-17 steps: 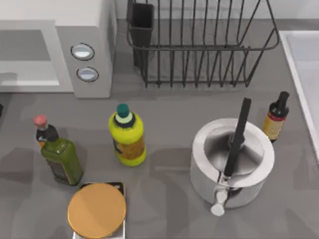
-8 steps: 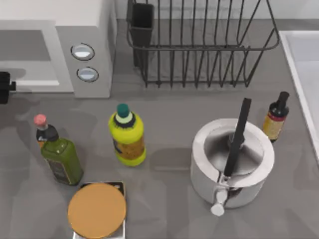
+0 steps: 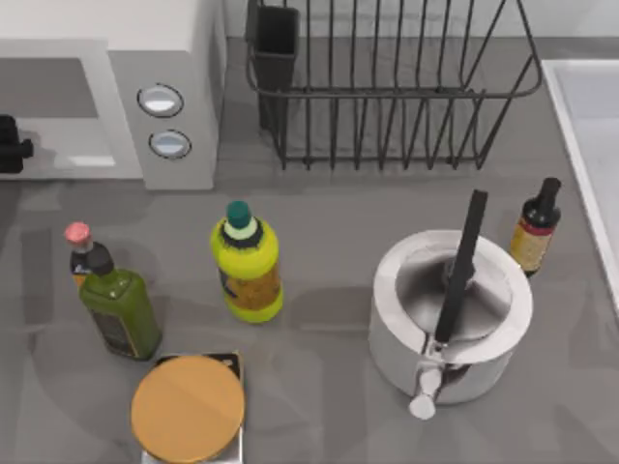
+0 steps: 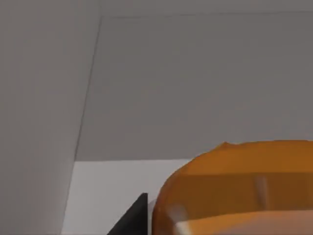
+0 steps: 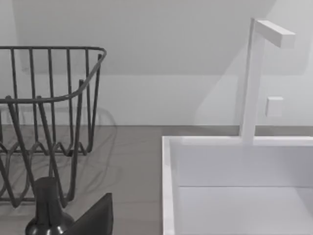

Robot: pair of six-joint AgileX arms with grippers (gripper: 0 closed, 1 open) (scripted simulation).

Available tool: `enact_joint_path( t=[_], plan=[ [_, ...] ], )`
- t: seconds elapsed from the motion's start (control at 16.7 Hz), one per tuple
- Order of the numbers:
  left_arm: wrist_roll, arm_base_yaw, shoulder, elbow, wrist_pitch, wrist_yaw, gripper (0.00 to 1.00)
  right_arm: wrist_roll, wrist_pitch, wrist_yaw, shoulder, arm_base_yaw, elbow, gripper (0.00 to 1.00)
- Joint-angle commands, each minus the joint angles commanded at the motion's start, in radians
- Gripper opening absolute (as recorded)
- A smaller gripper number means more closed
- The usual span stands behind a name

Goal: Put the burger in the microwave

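The burger [image 4: 239, 186] was held at the microwave [image 3: 116, 87] cavity by the left gripper [image 3: 10, 145], its fingers pinching it.

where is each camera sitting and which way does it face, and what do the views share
Top view: above the table, looking down on microwave, wire rack, bottles and pot; left gripper at the left edge by the cavity.
Left wrist view: on the left arm, facing the grey cavity wall, burger close up, a dark fingertip beside it.
Right wrist view: on the right arm, facing sink and rack.
Shared: rack; microwave cavity.
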Motion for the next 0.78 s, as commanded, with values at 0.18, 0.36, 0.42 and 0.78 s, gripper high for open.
enact_joint_path(
  t=[0.18, 0.36, 0.42, 0.78],
  plan=[
    [-0.031, 0.005, 0.028, -0.059, 0.156, 0.023, 0.00, 0.000, 0.000, 0.000, 0.000, 0.000, 0.000, 1.00],
    [-0.044, 0.007, 0.041, -0.085, 0.216, 0.033, 0.00, 0.000, 0.000, 0.000, 0.000, 0.000, 0.000, 1.00],
    [-0.044, 0.007, 0.041, -0.085, 0.216, 0.033, 0.00, 0.000, 0.000, 0.000, 0.000, 0.000, 0.000, 1.00],
    [-0.043, -0.002, 0.067, -0.044, 0.197, 0.027, 0.00, 0.000, 0.000, 0.000, 0.000, 0.000, 0.000, 1.00]
  ],
)
